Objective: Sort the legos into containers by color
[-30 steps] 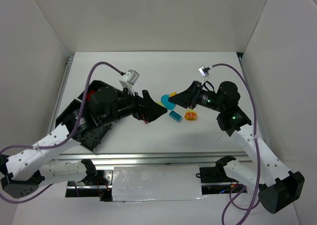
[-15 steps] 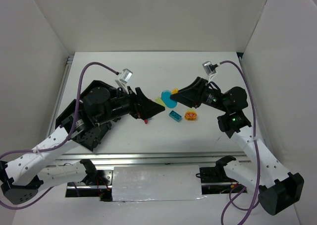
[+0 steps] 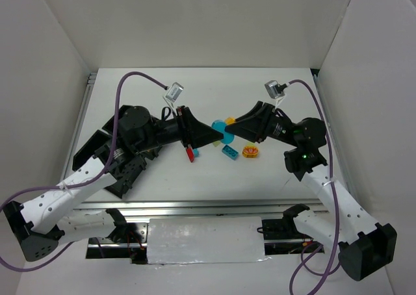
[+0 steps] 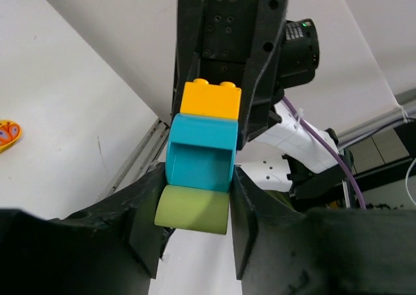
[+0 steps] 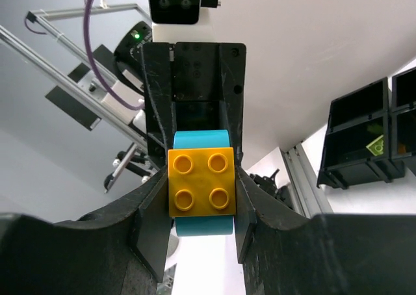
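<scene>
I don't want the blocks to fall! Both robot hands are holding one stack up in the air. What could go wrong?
1. The left gripper pinches the lime green brick and the right gripper pinches the orange brick. The cyan brick is only stuck between them. If the grippers pull apart, it might pop loose and drop.
2. A falling brick could knock the loose red brick on the table, or bounce far from the tray.
</scene>
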Robot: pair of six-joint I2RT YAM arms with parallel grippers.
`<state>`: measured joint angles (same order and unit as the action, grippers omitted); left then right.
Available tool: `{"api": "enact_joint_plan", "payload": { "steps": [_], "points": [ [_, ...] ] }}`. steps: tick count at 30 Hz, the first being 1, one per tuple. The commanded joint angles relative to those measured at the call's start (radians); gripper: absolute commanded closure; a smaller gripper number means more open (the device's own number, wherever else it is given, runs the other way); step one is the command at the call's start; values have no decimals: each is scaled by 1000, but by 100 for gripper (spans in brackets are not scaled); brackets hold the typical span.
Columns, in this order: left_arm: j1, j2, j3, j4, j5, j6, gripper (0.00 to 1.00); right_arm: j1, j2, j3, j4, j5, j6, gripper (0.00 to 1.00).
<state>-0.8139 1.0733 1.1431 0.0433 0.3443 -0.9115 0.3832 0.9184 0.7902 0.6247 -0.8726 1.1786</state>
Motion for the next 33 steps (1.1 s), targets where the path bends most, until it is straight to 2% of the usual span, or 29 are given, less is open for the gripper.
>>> {"api": "enact_joint_plan", "payload": {
  "steps": [1,3,4,5,6,7,8,10,11,13,18,24,28,29,33],
  "points": [
    [12,5,23,116,62,-15,52,-4,-19,3,86,-6,29,100],
    [16,8,17,136,71,-21,67,-4,-16,1,96,-20,38,100],
    [18,10,11,147,78,-24,84,-4,-12,-3,110,-25,47,100],
    [21,10,10,151,81,-27,90,-4,-10,-8,118,-29,50,100],
    [27,13,9,155,85,-29,100,-4,-10,-11,124,-34,55,88],
    [30,14,10,153,91,-27,100,-4,-7,-17,141,-46,65,68],
    [33,17,10,142,93,-20,100,-4,-4,-22,148,-51,70,31],
    [38,14,9,124,93,-6,100,-9,-3,-19,121,-65,50,4],
    [39,10,6,113,93,8,100,-13,-6,-13,86,-65,30,0],
    [45,-1,-9,90,102,17,100,-21,-15,1,12,-52,-23,0],
    [50,-38,-52,86,110,25,100,-47,-24,11,-36,-45,-68,1],
    [51,-38,-78,102,157,11,100,-56,-12,-3,24,-54,-42,14],
    [51,-39,-77,104,154,8,100,-55,22,-17,136,-81,25,36],
    [50,-41,-77,102,151,10,100,-56,26,-19,153,-89,36,37],
    [51,-39,-54,76,133,23,100,-58,27,-23,150,-103,32,66]
  ]
}}
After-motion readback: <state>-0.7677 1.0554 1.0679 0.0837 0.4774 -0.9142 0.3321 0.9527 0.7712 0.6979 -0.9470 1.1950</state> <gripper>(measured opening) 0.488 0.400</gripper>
